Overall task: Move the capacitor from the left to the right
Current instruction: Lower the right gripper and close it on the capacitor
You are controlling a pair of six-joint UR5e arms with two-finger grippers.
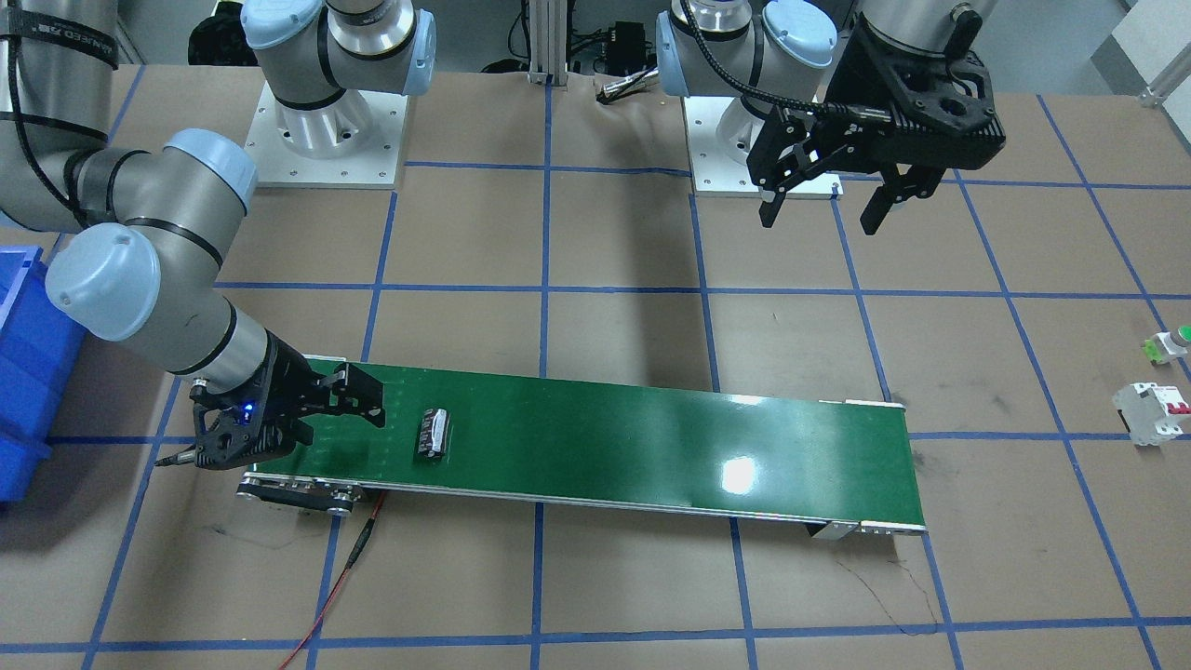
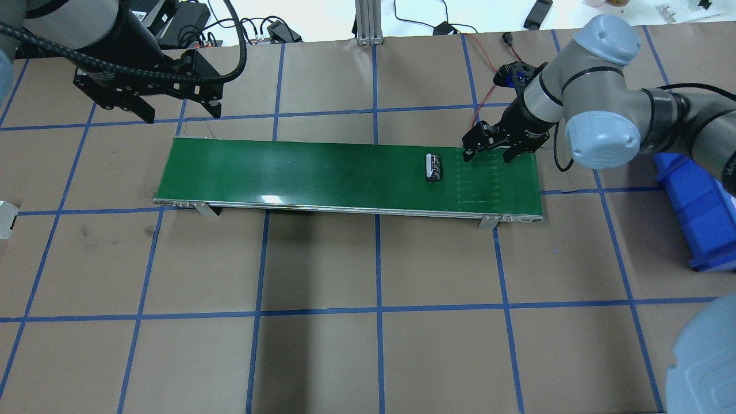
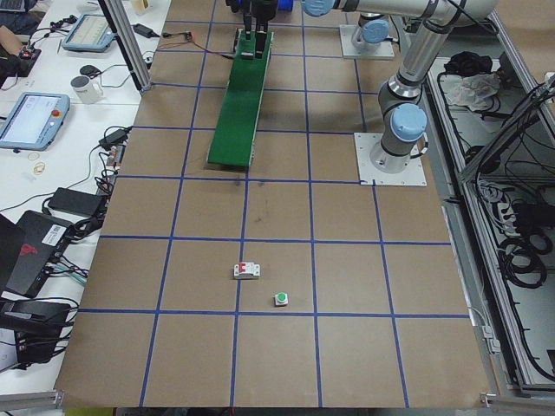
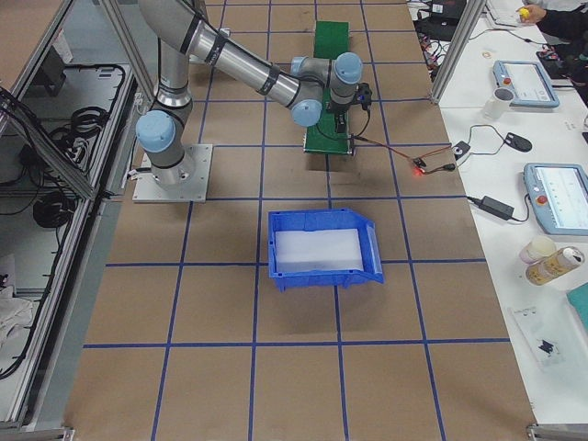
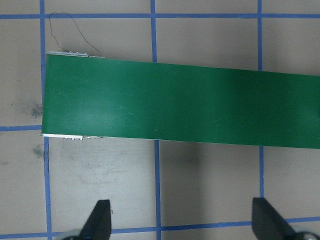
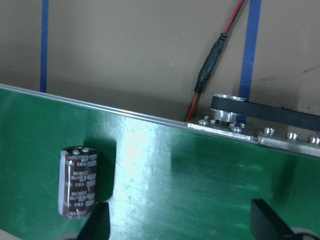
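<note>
The capacitor (image 1: 434, 434) is a small dark cylinder with pale print. It lies on its side on the green conveyor belt (image 1: 651, 437), near the belt's end on my right. It also shows in the overhead view (image 2: 433, 167) and the right wrist view (image 6: 79, 182). My right gripper (image 2: 489, 156) is open and empty, low over the belt's end, a short gap from the capacitor. My left gripper (image 2: 180, 112) is open and empty, raised near the belt's other end (image 5: 65, 95).
A blue bin (image 2: 696, 213) stands on the table to my right. A white breaker with red switches (image 1: 1154, 412) and a green-capped button (image 1: 1170, 342) lie far to my left. A red cable (image 1: 344, 568) runs from the belt's right end.
</note>
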